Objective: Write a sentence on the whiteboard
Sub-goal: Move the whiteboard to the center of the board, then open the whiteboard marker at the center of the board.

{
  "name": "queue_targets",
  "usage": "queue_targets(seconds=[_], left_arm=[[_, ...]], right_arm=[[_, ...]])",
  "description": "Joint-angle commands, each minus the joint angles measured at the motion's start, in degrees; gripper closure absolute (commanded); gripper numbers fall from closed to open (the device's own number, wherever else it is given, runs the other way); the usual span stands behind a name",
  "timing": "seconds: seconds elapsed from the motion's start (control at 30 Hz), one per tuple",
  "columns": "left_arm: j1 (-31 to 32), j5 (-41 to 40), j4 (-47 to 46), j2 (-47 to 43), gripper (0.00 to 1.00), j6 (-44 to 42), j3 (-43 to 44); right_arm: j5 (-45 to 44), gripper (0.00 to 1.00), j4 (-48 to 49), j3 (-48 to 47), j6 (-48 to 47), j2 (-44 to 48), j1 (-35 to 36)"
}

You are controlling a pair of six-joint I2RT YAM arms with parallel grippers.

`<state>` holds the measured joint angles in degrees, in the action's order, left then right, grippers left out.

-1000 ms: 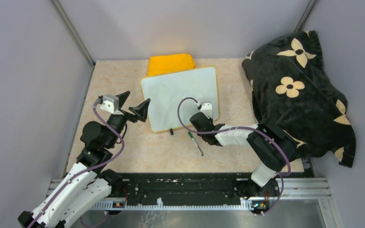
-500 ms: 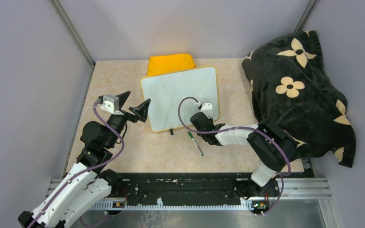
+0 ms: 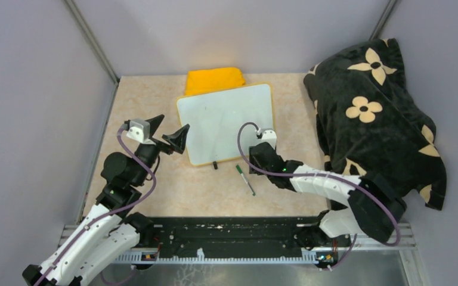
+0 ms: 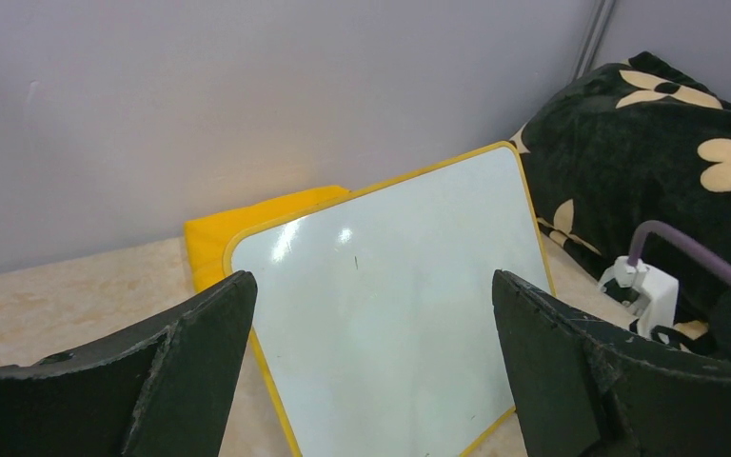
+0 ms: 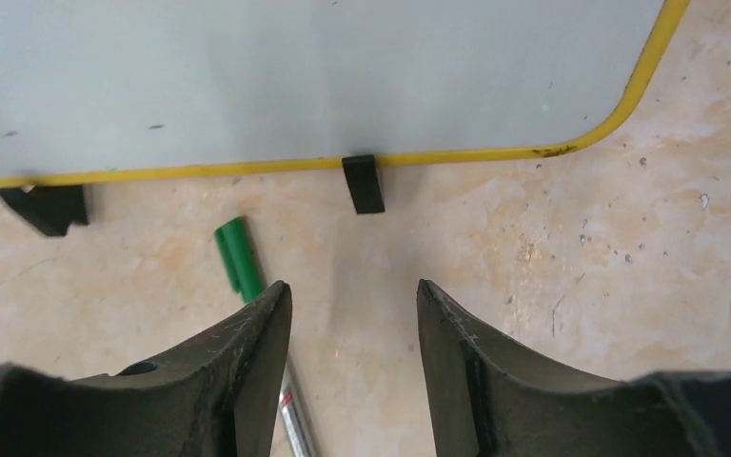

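Where the table (image 3: 185, 190) lies closest to the arm bases, a green-capped marker (image 3: 245, 180) rests flat on it, held by nothing. The right gripper (image 5: 352, 286) hangs low over this spot, its fingers released and parted with only bare table between them. In the right wrist view the marker's barrel runs under the finger (image 5: 238, 371) on the left of that view; whether they touch cannot be told.

Just beyond, two small black clips (image 5: 363, 183) stick out from the near edge of the whiteboard (image 3: 226, 122), which lies in the middle of the table, turned slightly askew. Its face is white, with only a few faint specks inside the thin yellow rim.

The left gripper (image 3: 168, 126) is raised beside the board's left edge, fingers spread wide and grasping nothing, and looks across the board.

Farther back, the board's far left corner overlaps a folded yellow cloth (image 3: 213, 79) against the rear wall. A black flower-patterned blanket (image 3: 370, 113) is heaped along the right side.
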<state>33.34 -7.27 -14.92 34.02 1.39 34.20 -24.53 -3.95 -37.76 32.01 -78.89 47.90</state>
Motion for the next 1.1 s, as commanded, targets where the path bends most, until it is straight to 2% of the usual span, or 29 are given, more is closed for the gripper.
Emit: queue_targets(seconds=[0.0,0.1,0.23,0.47,1.07], left_arm=[[0.32,1.18,-0.23,-0.06,0.01,-0.86,0.08],[0.44,1.53,-0.21,0.24,0.01,-0.86,0.16],[0.49,1.99,-0.13,0.92,0.01,-0.86,0.26],[0.45,1.82,0.07,1.39,0.01,-0.86,0.26],[0.82,2.34,-0.07,0.97,0.01,-0.86,0.29]], right_arm=[[8.95,0.49,-0.84,2.80,-4.67,9.67,0.90],[15.18,0.49,-1.32,3.50,-8.17,13.29,3.87],[15.68,0.50,-3.72,2.34,-10.74,11.72,8.91],[10.39,0.55,-8.06,-1.85,-9.17,1.05,9.23],[8.70,0.58,-10.68,-5.81,-9.40,-8.12,9.14]])
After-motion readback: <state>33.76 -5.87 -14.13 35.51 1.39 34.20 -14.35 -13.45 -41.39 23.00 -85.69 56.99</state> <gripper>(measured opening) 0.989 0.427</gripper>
